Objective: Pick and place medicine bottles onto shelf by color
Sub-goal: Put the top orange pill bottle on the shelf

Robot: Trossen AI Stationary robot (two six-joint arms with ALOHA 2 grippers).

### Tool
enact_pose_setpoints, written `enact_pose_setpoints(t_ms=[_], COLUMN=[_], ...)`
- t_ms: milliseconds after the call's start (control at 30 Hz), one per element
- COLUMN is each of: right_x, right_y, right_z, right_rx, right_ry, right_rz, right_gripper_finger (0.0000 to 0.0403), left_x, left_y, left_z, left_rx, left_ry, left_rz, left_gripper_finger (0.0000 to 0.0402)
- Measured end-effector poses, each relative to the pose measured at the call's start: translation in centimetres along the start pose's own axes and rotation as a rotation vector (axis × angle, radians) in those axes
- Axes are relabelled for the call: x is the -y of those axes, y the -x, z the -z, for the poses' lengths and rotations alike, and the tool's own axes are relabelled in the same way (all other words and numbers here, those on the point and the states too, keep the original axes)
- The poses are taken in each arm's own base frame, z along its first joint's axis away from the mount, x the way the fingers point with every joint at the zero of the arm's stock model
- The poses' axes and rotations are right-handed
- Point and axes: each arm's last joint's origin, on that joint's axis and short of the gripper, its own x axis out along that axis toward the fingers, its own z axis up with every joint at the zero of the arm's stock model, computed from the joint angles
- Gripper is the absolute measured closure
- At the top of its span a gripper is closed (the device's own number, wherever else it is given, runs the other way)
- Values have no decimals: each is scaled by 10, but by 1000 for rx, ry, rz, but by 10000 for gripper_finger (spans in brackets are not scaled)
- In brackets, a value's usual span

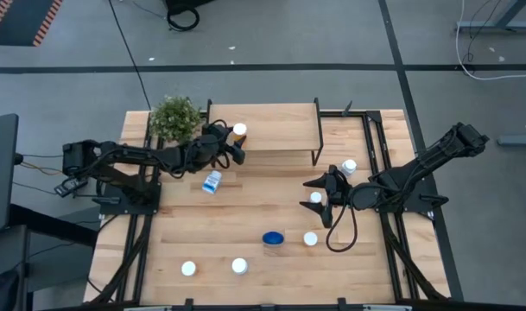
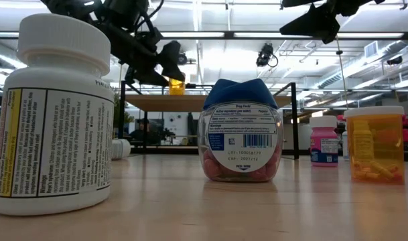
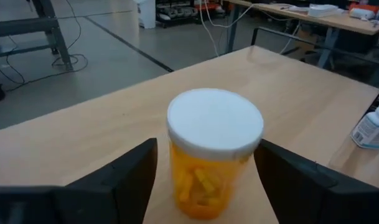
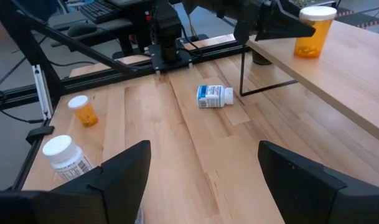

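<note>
Bottles still on the tabletop (image 1: pixel 245 216) up front, one white one (image 1: pixel 212 181) on its side; right gripper (image 1: pixel 325 192) hangs wide and empty above them. Farther back, left gripper (image 3: pixel 205 186) straddles the orange bottle (image 3: pixel 213 152) standing on the shelf (image 1: pixel 275 130), fingers (image 3: pixel 124 180) clear both sides. Back straight out, no sideways drift, or it tips.

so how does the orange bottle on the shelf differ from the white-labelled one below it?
The orange bottle stands upright on the shelf; the white-labelled bottle lies on its side on the table. The first has a clear orange body showing its pills; the second has a blue-and-white label. Both have white caps.
</note>
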Motion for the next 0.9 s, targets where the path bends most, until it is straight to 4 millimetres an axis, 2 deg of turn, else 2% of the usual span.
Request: enact_pose_setpoints(t_ms=[300, 467, 633, 767, 900], right_x=[0, 0, 0, 0, 1], right_y=[0, 0, 0, 0, 0], right_z=[1, 1, 0, 0, -1], right_rx=[-7, -7, -6, 5, 13], right_ry=[3, 6, 13, 21, 22], right_rz=[-5, -6, -5, 15, 29], right_gripper_finger=[98, 98, 98, 98, 98], left_x=[-8, -18, -13, 1, 20], left_y=[26, 45, 62, 65, 52], left_z=[-29, -45, -78, -110, -124], left_rx=[99, 137, 216, 167, 17], left_ry=[-136, -144, -219, -269, -332], left_rz=[19, 22, 58, 160, 263], left_gripper_finger=[115, 115, 117, 149, 216])
